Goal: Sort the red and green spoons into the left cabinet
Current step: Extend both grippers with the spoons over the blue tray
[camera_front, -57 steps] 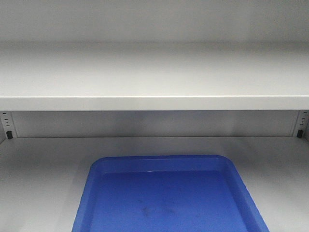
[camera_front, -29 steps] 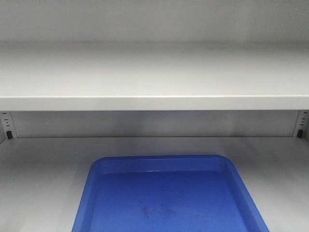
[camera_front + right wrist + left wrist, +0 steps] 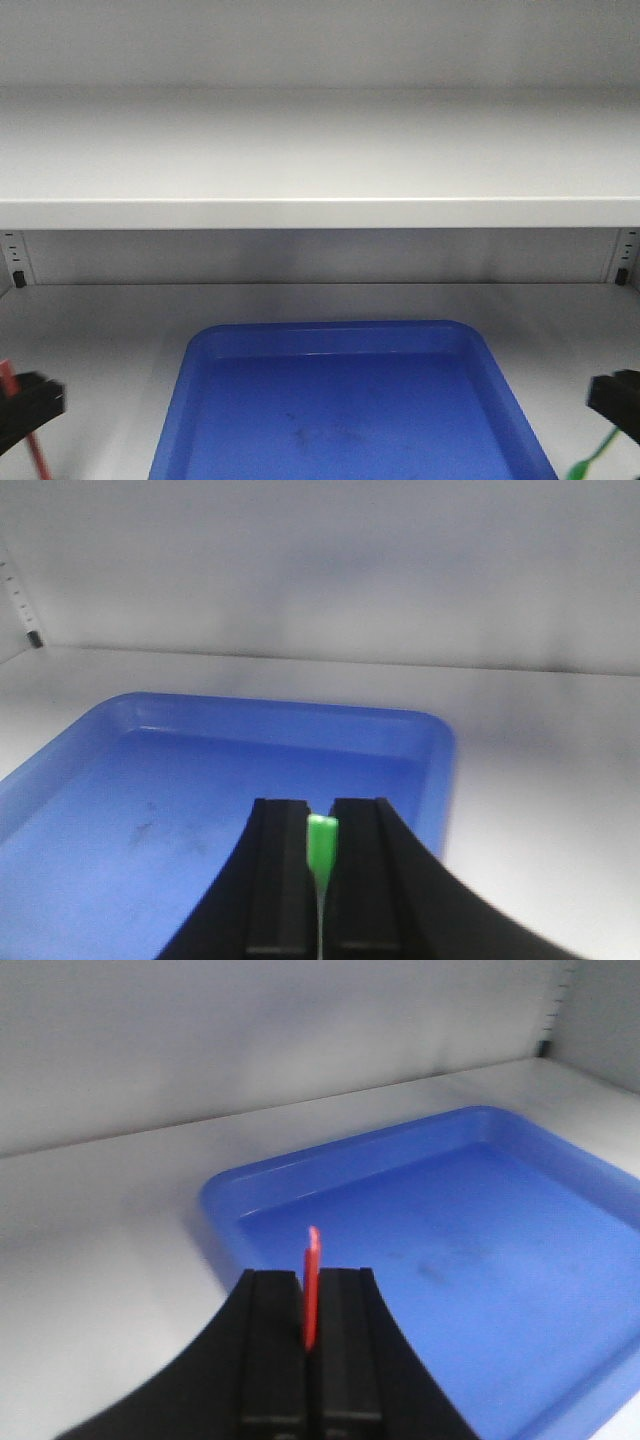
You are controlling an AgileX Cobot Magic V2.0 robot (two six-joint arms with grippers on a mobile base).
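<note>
Half a second ago the front view held only the cabinet [image 3: 320, 213] and the blue tray [image 3: 330, 330]. Now my left gripper [image 3: 50, 398] has come in at the bottom left corner and my right gripper [image 3: 600, 392] at the bottom right. Each is over the lower shelf [image 3: 100, 330], outside the tray's left and right edges.

The tray sits at the shelf's front middle (a few dark scuffs on its floor).

My left fingers are clamped on the red spoon [image 3: 312, 1285]. Its long axis is steep, the top leaning slightly left and one end rising above my fingertips. My right fingers pinch the green spoon [image 3: 321, 842], which slants down and left below them in the front view.
</note>
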